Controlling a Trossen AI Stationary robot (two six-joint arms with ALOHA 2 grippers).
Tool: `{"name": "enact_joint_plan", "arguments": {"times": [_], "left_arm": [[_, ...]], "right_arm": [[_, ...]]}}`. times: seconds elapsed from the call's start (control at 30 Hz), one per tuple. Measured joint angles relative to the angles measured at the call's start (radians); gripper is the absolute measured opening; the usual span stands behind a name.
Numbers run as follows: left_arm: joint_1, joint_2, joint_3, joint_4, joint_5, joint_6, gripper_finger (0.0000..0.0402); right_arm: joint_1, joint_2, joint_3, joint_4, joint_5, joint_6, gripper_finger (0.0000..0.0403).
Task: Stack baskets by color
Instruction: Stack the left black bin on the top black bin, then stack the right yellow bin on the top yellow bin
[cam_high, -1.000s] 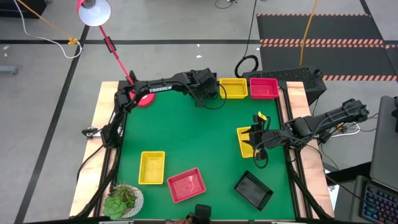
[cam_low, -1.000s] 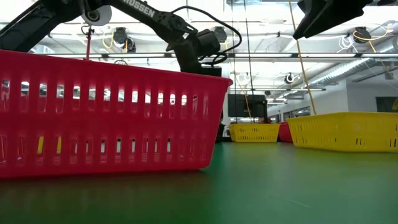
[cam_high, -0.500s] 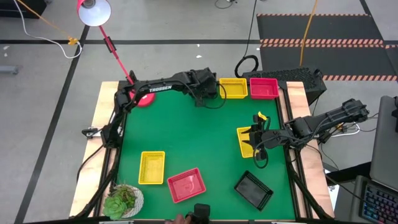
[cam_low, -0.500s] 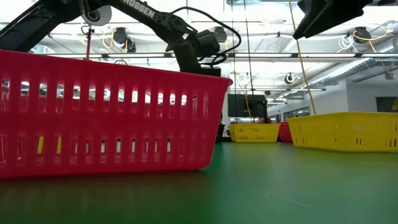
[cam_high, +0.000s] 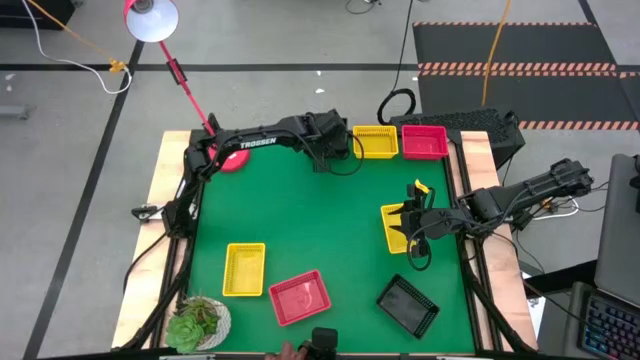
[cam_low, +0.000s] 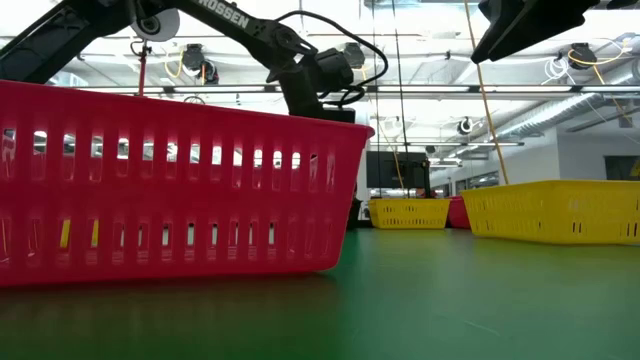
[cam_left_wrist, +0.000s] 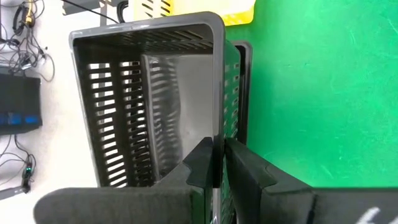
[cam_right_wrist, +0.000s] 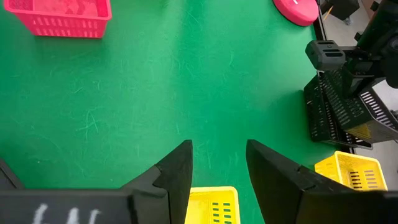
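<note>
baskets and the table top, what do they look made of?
Black basket in the left gripper: looks like moulded plastic with a slight sheen, thin slotted walls and a rolled rim. Red basket: the same kind, likely plastic, light shining through the slots. Table top: green, matte, faintly scuffed in the right wrist view; probably a mat or felt-like cover, hard to say which.

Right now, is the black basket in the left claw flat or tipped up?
Tipped up: the black basket hangs on edge, its rim pinched by the left claw.

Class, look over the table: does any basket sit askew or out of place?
Yes. The black slotted plastic basket near the table's front right lies turned diagonally, while the yellow slotted baskets sit nearly square to the table edges.
</note>
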Motion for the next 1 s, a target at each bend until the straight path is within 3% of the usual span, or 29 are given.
{"name": "enact_joint_plan", "arguments": {"times": [0.2,0.53,0.73,1.0], "left_arm": [[0.0,0.0,0.0,0.0,0.0,-0.002,0.0057],[0.0,0.0,0.0,0.006,-0.004,-0.022,0.0152],[-0.01,-0.03,0.0,-0.013,-0.05,-0.085,0.0159],[-0.057,-0.204,0.0,-0.09,-0.044,-0.268,0.0159]], "right_arm": [[0.0,0.0,0.0,0.0,0.0,0.0,0.0143],[0.0,0.0,0.0,0.0,0.0,0.0,0.0143],[0.0,0.0,0.0,0.0,0.0,0.0,0.0143],[0.0,0.0,0.0,0.003,0.0,0.025,0.0143]]}}
